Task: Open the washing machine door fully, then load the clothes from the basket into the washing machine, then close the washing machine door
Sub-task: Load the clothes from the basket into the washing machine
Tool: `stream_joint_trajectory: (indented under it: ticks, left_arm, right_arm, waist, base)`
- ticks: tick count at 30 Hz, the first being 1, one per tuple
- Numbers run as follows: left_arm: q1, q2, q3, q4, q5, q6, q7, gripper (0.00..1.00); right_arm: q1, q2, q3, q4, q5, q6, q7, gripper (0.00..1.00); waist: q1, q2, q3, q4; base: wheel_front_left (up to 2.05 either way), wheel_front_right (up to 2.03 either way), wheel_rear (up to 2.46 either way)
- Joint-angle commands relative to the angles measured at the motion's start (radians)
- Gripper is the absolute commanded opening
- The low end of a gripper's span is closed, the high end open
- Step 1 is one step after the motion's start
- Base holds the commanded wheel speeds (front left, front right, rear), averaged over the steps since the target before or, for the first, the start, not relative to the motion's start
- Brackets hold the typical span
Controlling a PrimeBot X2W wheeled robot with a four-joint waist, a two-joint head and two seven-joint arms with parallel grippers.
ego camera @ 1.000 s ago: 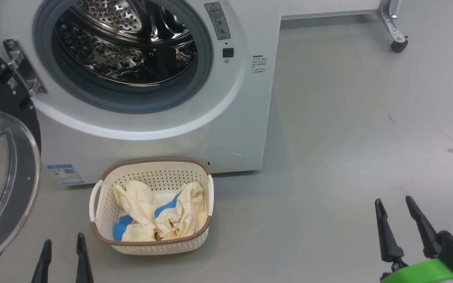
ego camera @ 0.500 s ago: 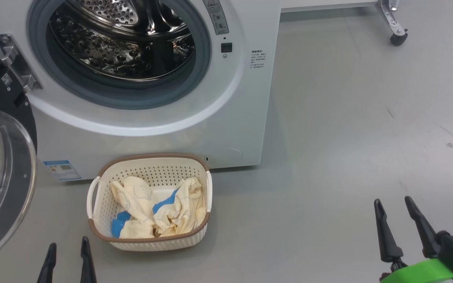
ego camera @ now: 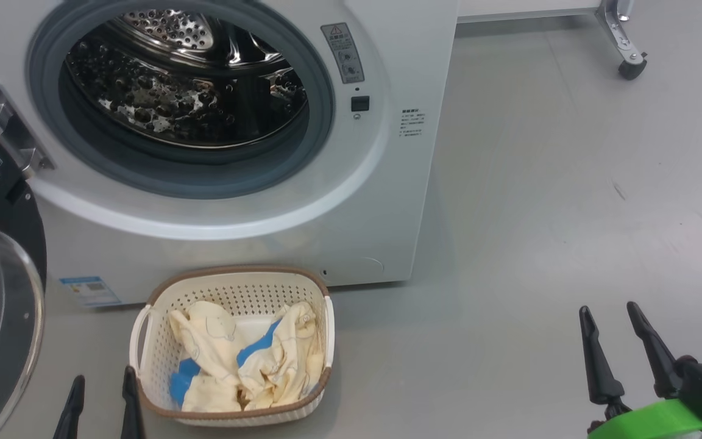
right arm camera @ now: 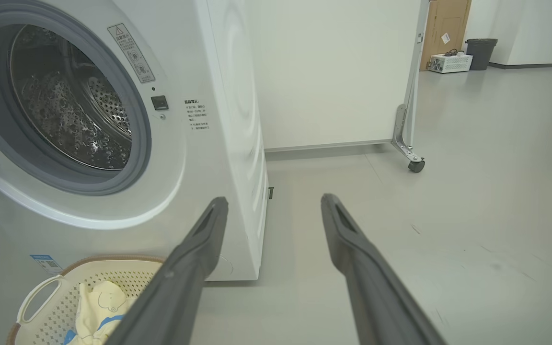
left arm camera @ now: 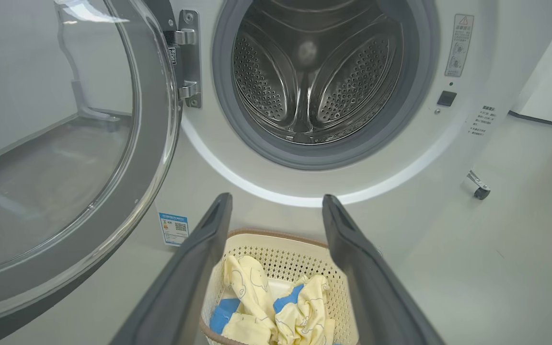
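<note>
Left pincer (ego camera: 102,378) apart and empty, just beside the basket (ego camera: 236,270); right pincer (ego camera: 607,308) also apart, well off over the floor (ego camera: 540,213). In the last second the whole robot shifted: the clothes (ego camera: 247,360) sit in the basket as before, below the washer (ego camera: 326,231), with the door (ego camera: 3,207) swung wide. Door step looks done and loading isn't started, so the left pincer is best placed to grab.
</note>
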Motion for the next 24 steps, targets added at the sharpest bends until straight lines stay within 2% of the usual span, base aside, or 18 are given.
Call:
stream_joint_trajectory:
  ticks: [1,9,24]
  left_arm:
    - [-0.04,0.005,0.039,-0.027,0.005,0.0,-0.007,1.0]
    - [-0.042,0.004,0.033,-0.034,0.007,0.0,-0.007,1.0]
    - [-0.046,0.005,0.021,-0.032,0.009,0.0,-0.007,1.0]
  right_arm:
    - [-0.041,-0.016,0.02,-0.035,0.006,-0.003,-0.01,1.0]
    - [-0.046,-0.014,0.017,-0.034,0.007,-0.003,-0.01,1.0]
    - [-0.064,-0.005,0.029,-0.033,0.012,-0.003,-0.01,1.0]
  waist:
    - [0.0,0.0,0.003,0.001]
    - [0.0,0.0,0.009,0.008]
    - [0.0,0.0,0.031,0.013]
  base:
    - [1.23,-1.23,0.0]
    - [0.74,-0.74,0.0]
    - [0.01,-0.01,0.0]
